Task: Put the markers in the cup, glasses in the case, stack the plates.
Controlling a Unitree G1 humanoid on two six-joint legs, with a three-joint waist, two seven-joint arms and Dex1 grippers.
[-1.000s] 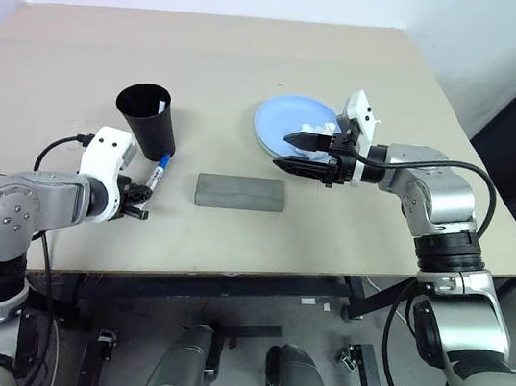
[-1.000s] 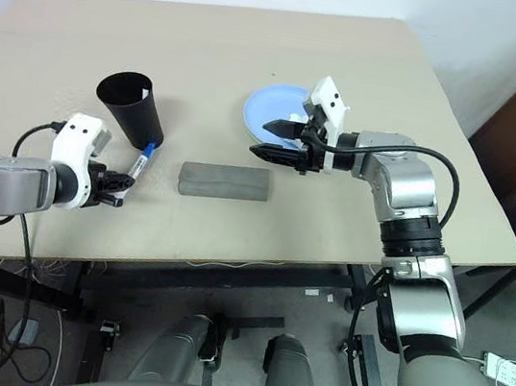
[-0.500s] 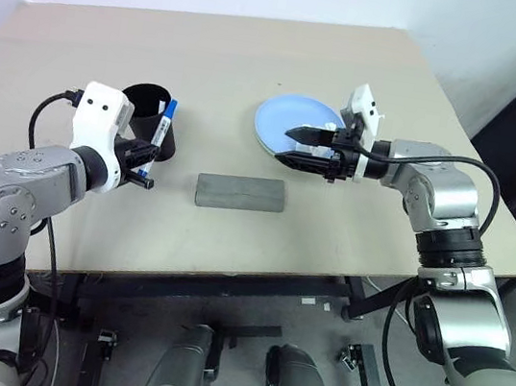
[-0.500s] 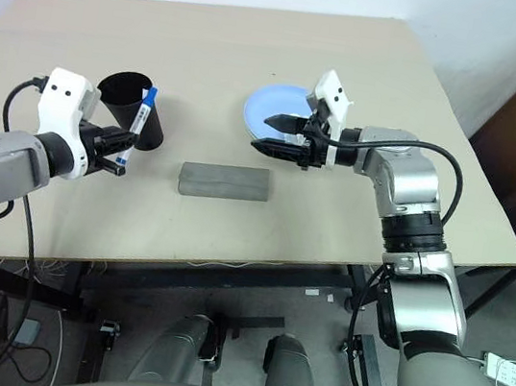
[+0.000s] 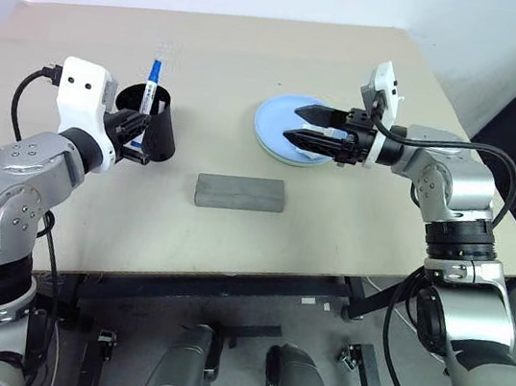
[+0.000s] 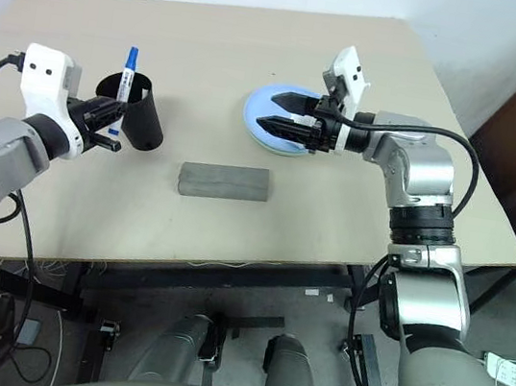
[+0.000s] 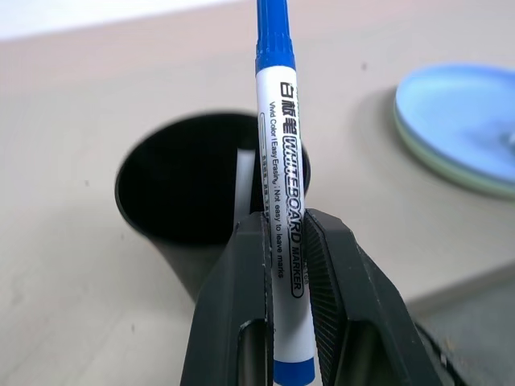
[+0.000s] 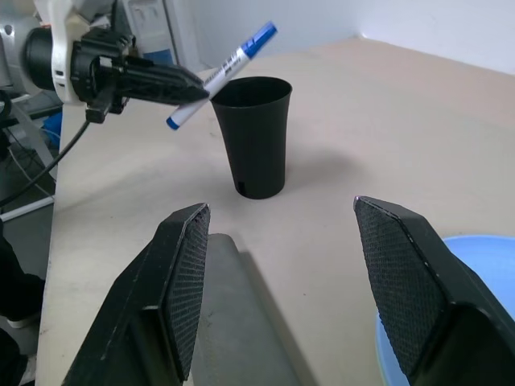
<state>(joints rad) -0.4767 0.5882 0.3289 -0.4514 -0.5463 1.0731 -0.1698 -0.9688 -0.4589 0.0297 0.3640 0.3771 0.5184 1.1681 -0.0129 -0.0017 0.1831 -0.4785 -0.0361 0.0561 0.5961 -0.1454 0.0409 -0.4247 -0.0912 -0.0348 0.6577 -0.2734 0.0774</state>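
You have the counter (image 5: 257, 67) carrying everything; take the cup (image 5: 154, 129) as your landmark. The stacked plates (image 5: 277, 128) lie well to its right, the case (image 5: 240, 192) between, nearer you. Your right gripper (image 5: 297, 125) hovers over the plates, jaws wide apart, empty. Your left gripper (image 7: 278, 265) has its jaws clamped on the blue-capped marker (image 7: 278, 161), upright just beside the cup's rim; a white marker (image 7: 244, 181) stands inside.

We are seeing a beige table (image 5: 349, 236) carrying a black cup (image 5: 156, 129), a grey case (image 5: 240, 192) lying flat, and stacked plates (image 5: 281, 138), blue sitting uppermost.
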